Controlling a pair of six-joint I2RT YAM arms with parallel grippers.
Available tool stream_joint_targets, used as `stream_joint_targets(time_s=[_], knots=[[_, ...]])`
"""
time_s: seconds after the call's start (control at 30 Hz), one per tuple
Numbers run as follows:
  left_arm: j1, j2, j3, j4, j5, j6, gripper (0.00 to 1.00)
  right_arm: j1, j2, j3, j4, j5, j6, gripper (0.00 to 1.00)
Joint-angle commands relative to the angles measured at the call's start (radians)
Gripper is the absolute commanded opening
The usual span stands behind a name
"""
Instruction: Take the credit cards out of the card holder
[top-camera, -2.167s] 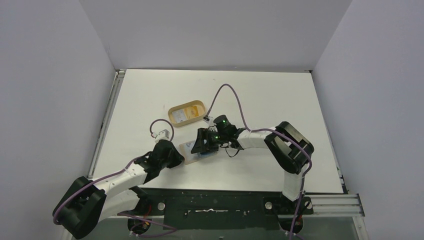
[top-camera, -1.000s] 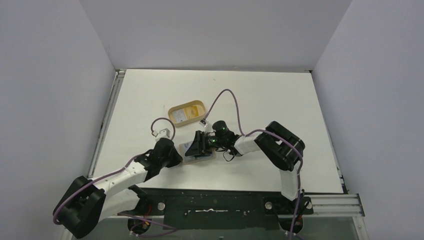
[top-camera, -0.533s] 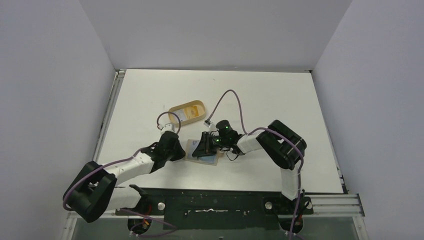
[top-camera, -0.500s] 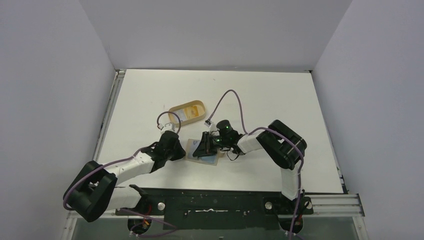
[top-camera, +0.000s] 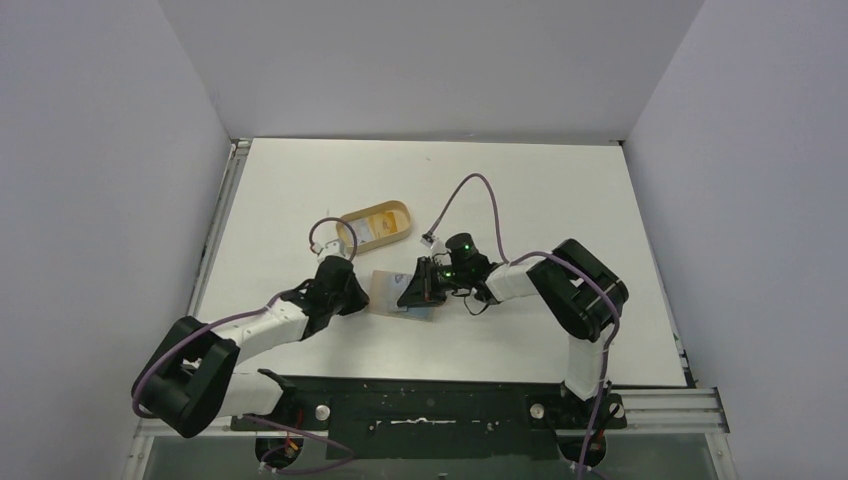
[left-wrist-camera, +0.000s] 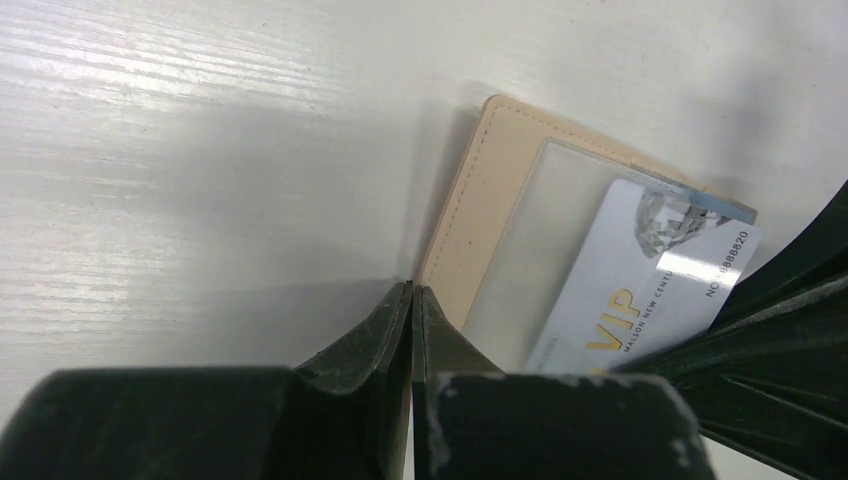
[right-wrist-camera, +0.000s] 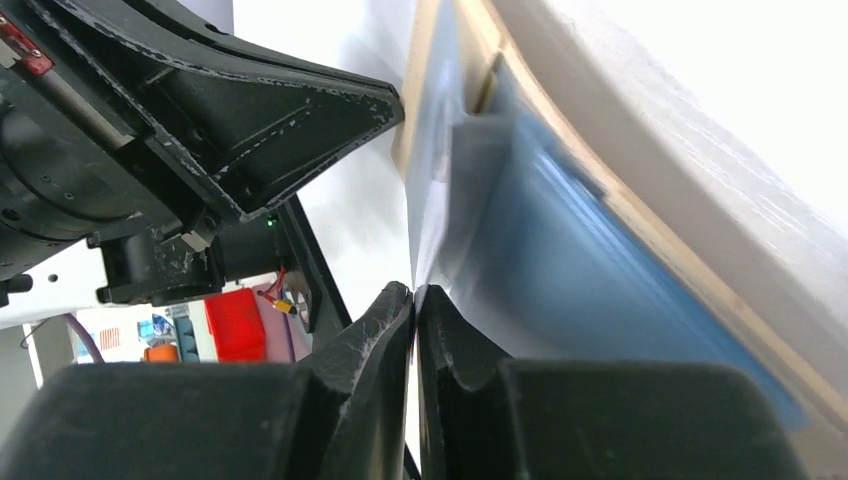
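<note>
Tan card holder (left-wrist-camera: 490, 210) between left claw (left-wrist-camera: 412, 292), pressed together, and right claw (right-wrist-camera: 414, 292), tight on credit card (left-wrist-camera: 640, 270)

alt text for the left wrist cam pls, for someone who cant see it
A tan card holder lies open on a white table, with a white VIP card sticking partway out of its clear pocket toward the right. At the bottom of the view, the left gripper, jaws shut, touches the holder's left edge.
</note>
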Motion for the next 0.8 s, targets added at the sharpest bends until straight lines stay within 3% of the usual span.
stream_joint_targets(time_s=[0.0, 0.17, 0.57, 0.67, 0.77], knots=[[0.017, -0.001, 0.028, 0.048, 0.002, 0.023, 0.0, -0.005, -0.054, -0.011, 0.0, -0.031, -0.042, 0.07], [0.034, -0.004, 0.023, 0.056, 0.003, 0.024, 0.0, -0.02, -0.082, -0.022, -0.093, -0.032, -0.099, 0.0], [0.069, -0.009, 0.016, 0.062, 0.015, 0.027, 0.0, -0.089, -0.166, 0.058, -0.475, -0.016, -0.329, 0.0], [0.071, -0.024, 0.009, 0.063, 0.005, 0.021, 0.0, -0.114, -0.188, 0.137, -0.589, -0.018, -0.39, 0.0], [0.072, -0.053, -0.021, 0.101, -0.017, -0.001, 0.0, -0.13, -0.16, 0.323, -0.717, -0.021, -0.461, 0.0]])
